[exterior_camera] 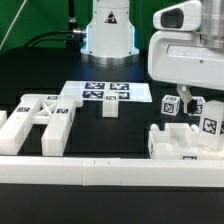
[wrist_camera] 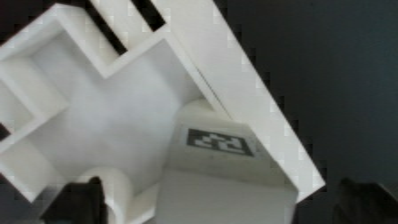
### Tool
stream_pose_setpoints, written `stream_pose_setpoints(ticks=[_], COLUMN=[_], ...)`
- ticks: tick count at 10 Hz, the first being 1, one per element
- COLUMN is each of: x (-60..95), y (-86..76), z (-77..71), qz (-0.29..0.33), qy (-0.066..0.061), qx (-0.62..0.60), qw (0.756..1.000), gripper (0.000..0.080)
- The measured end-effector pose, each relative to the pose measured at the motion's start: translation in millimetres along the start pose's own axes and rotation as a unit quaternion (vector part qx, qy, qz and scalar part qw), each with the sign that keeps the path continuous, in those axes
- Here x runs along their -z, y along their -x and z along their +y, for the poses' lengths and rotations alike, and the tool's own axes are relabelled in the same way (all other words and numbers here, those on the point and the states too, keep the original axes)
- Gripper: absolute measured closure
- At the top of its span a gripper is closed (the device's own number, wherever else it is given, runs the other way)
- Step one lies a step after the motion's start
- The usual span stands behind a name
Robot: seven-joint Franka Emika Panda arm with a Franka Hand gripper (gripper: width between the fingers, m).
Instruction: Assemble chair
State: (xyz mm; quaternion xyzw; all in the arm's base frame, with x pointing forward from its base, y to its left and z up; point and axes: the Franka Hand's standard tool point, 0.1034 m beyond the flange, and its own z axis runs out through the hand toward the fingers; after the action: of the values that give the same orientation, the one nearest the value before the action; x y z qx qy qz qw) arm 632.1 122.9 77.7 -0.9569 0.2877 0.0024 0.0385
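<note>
Mostly blk table (exterior_camera: 125, 125), side frame (exterior_camera: 42, 118), marker board (exterior_camera: 105, 92)

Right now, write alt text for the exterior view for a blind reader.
A white robot arm's gripper hangs over white chair parts on the exterior view's right. An X-braced side frame lies on its left, the marker board mid-table, a long white rail in front.

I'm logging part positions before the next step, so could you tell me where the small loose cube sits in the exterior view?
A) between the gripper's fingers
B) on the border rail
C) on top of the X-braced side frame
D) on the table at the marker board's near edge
D: the small cube rests on the table at the near edge of the marker board, apart from the X-braced side frame at the exterior view's left.
</note>
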Motion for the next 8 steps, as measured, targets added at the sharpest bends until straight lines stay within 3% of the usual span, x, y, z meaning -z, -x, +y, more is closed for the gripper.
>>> stream_pose_setpoints(ticks=[3,4,8], x=[-0.3,-0.2,-3.8], y=[-0.7,0.4,9.6], z=[1.4,1.9,-0.4], qz=[0.001,-0.003,-0.021], qy=[0.002,0.009,0.009], qx=[0.137,0.234,0.4], qw=[0.991,0.972,0.916], gripper=[0.0151,0.0151,0.0151])
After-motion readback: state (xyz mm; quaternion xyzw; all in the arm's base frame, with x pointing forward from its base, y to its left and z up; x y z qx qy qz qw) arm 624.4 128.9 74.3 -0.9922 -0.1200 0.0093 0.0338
